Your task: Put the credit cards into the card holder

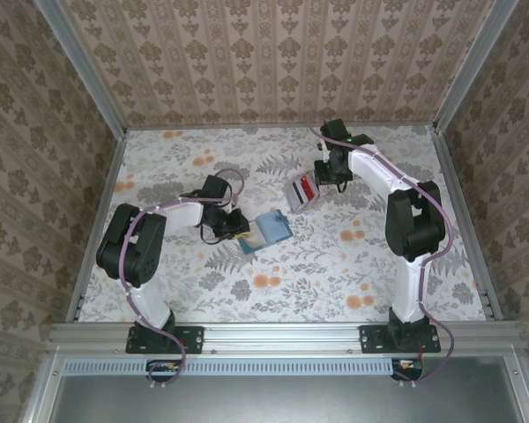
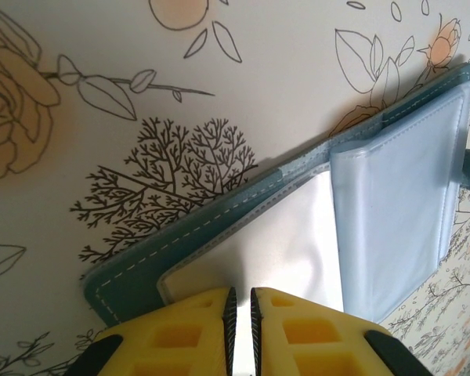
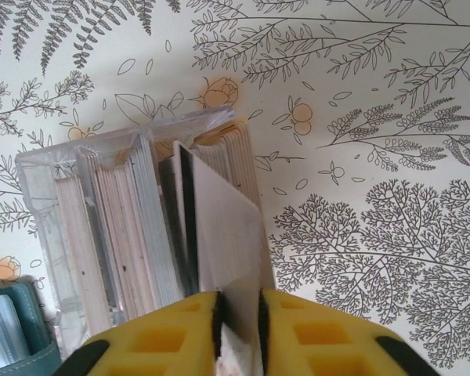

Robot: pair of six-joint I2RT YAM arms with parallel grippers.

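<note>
Floral table (image 1: 291, 282): left fingers (image 2: 218, 307) pinch the card holder (image 2: 399, 211), right fingers (image 3: 204, 315) are closing around a credit card (image 3: 227, 235).

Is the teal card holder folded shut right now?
No, the card holder lies open on the table, its pale blue inner sleeves facing up.

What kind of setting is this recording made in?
Probably a purpose-built robot test booth, not a real room: aluminium frame posts hold wallpapered panels around a floral-print table, with the left arm and right arm bolted to a front rail.
</note>
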